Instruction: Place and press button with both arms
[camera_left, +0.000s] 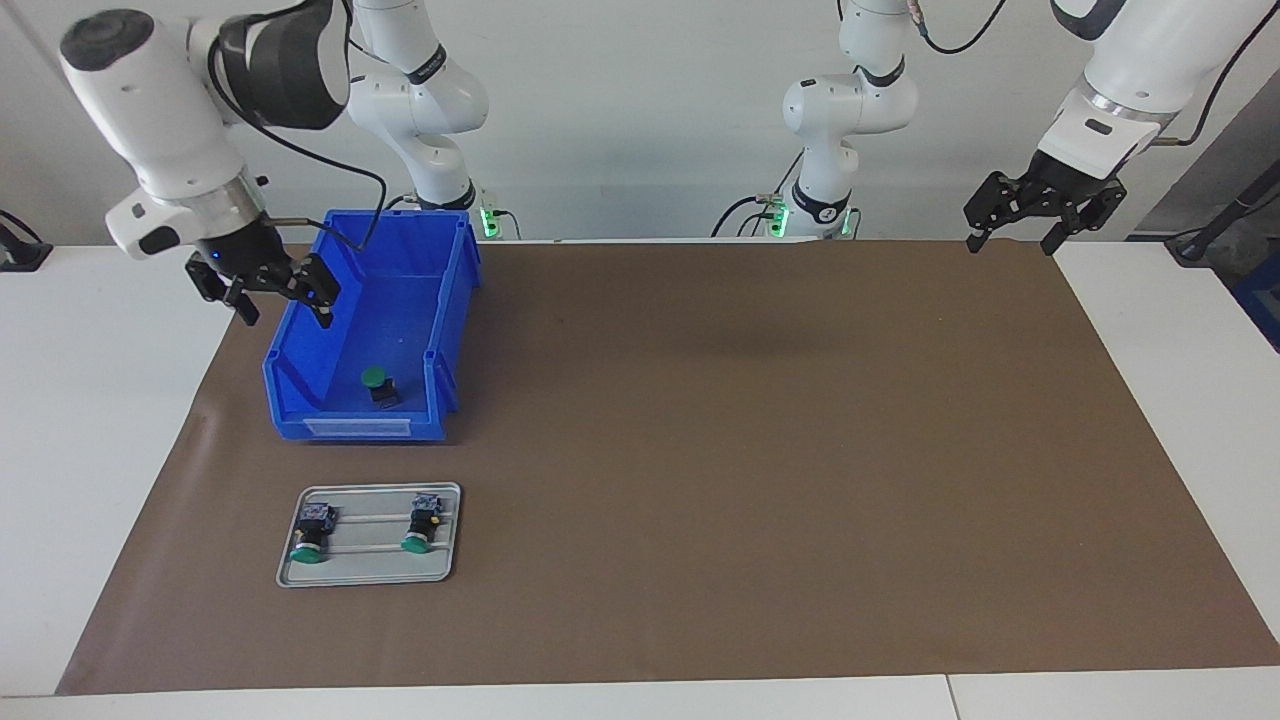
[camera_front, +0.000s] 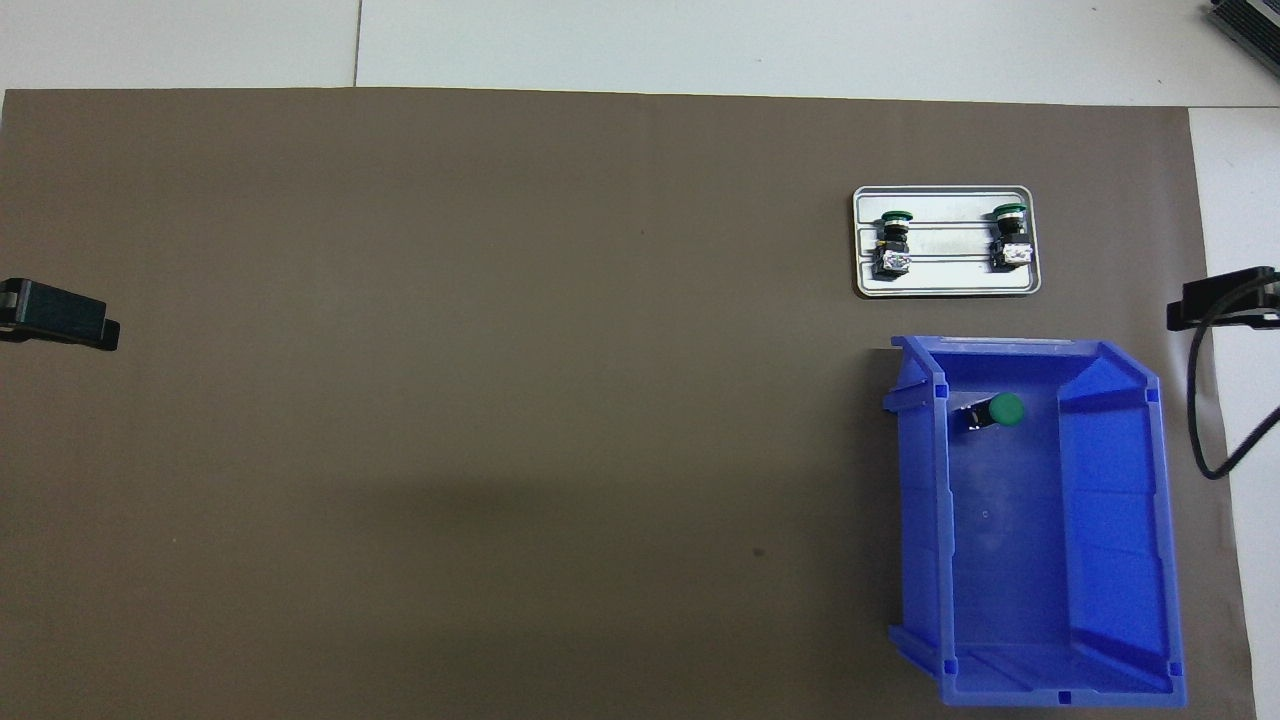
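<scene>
One green-capped button (camera_left: 377, 383) stands upright in the blue bin (camera_left: 360, 428), at the bin's end farther from the robots; it also shows in the overhead view (camera_front: 995, 411). Two like buttons (camera_left: 312, 535) (camera_left: 420, 525) lie on the grey tray (camera_left: 370, 575). My right gripper (camera_left: 283, 305) is open and empty, raised over the bin's rim toward the right arm's end of the table. My left gripper (camera_left: 1012, 243) is open and empty, raised over the middle of the mat's side at the left arm's end.
The tray (camera_front: 945, 290) sits just farther from the robots than the bin (camera_front: 925, 520). A brown mat (camera_left: 750, 450) covers the table's middle. Only the tips of the left gripper (camera_front: 60, 318) and right gripper (camera_front: 1225, 300) show in the overhead view.
</scene>
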